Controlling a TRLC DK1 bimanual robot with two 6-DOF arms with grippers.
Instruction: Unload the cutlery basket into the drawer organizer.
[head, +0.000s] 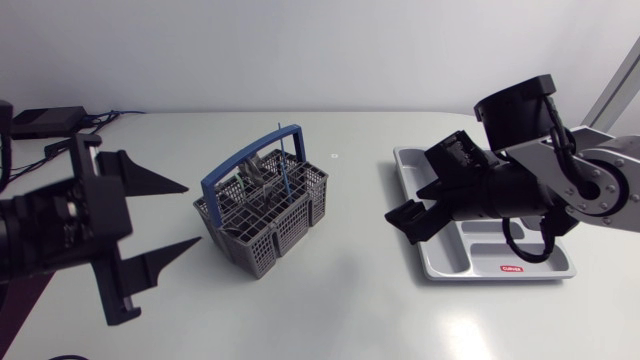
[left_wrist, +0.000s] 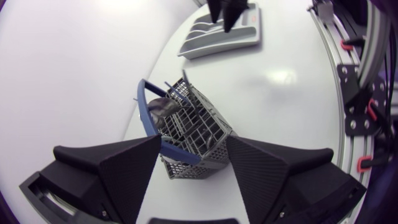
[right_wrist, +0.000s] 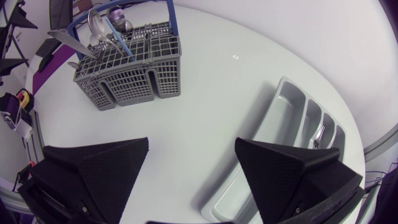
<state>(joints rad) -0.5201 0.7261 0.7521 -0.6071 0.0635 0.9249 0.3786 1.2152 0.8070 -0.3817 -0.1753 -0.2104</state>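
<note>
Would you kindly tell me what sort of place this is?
Likely a robotics test bench, not a kitchen: a white table holds a cutlery basket and drawer organizer, with my left gripper and right gripper alongside.

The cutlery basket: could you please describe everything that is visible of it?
The cutlery basket looks like grey plastic, with grid walls and several open-topped compartments. A blue arched handle spans it from side to side. It stands upright on the white table, apart from the drawer organizer, which lies to its right in the head view. Metal cutlery stands in it, including a spoon and a knife, and sticks out above the rim. Neither arm's jaws touch it.
</note>
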